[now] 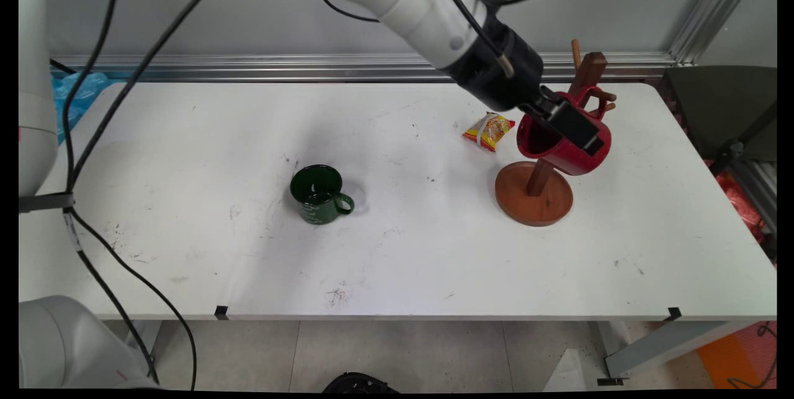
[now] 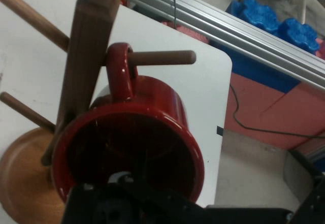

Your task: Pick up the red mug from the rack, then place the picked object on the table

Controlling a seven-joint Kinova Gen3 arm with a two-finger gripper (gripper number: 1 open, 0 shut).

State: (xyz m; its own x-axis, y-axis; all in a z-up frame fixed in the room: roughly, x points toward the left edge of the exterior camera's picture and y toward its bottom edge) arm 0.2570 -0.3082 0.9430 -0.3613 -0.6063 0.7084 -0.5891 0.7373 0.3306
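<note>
Gripping red mug rim, gripper clamped, handle over wooden rack peg

Even, soft overhead light, faint shadows on the table; glare on the red mug.

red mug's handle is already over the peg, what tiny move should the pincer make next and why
Probably open and ease back. The red mug hangs by its handle on a peg of the wooden mug tree, and the pincer grips its rim, one finger inside. The peg seems to carry it, though how far on the handle sits is hard to tell.
</note>
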